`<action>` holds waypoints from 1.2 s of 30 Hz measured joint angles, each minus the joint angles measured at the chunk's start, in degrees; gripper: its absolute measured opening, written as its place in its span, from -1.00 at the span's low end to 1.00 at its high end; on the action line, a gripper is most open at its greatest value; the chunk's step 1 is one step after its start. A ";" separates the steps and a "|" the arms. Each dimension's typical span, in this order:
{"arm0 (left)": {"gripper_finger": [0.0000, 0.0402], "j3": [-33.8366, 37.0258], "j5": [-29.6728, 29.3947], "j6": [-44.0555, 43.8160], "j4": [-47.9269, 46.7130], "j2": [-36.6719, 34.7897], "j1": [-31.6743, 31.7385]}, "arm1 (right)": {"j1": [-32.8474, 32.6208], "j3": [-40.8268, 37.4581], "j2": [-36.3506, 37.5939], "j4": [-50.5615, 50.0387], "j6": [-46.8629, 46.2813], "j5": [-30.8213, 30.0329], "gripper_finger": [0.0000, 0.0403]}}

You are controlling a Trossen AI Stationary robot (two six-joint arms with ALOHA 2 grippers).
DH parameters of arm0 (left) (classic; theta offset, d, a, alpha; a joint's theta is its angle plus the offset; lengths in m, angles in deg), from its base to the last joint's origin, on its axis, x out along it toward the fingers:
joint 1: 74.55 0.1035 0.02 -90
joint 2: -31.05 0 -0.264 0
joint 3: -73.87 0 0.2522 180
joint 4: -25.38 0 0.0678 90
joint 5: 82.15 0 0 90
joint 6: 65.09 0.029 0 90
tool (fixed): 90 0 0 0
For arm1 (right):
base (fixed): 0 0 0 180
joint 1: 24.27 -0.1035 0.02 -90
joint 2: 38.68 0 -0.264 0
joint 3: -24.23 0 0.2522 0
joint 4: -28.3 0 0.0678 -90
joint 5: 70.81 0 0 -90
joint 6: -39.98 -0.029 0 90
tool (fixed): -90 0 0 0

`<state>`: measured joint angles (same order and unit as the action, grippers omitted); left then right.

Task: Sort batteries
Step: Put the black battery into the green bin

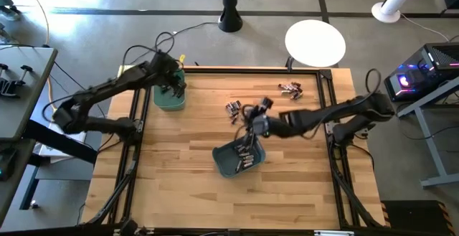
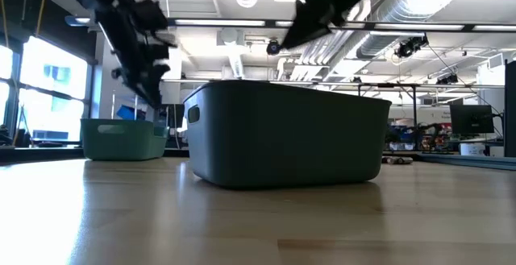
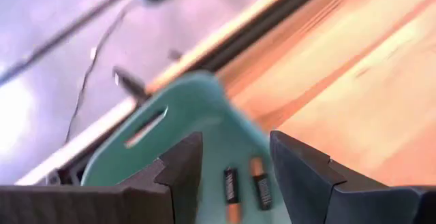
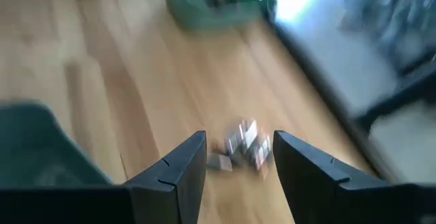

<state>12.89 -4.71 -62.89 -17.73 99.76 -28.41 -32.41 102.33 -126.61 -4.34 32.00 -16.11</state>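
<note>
While batteries [image 1: 232, 108] lie loose, bins [image 1: 239, 159] stand nearby.

I count two bins on my table — a light green bin [image 1: 170, 100] near the far left corner and a dark teal bin [image 1: 228, 161] toward the middle. Loose batteries lie in two heaps on the wood: one heap [image 1: 233, 108] near the centre, another heap [image 1: 290, 89] by the far right edge — too small for me to count cell by cell. Inside the green bin I see two batteries [image 3: 245, 191] side by side. The teal bin holds several cells [image 1: 245, 158]; their number I cannot tell.
</note>
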 joint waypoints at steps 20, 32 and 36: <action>-0.18 20.22 0.64 -3.05 26.85 -16.89 -22.25 | 37.15 -15.82 0.17 -28.02 -39.04 9.38 -0.18; -0.18 25.00 0.61 -5.01 32.59 -16.87 -24.57 | 48.32 -18.41 0.17 -20.46 -38.28 12.96 -0.18; -0.18 25.00 0.61 -5.01 32.72 -16.87 -25.07 | 50.67 -20.01 0.17 -19.66 -39.68 13.91 -0.18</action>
<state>37.89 -4.09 -67.90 14.99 82.89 -53.48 18.26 82.32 -126.44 -24.00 -7.68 -2.20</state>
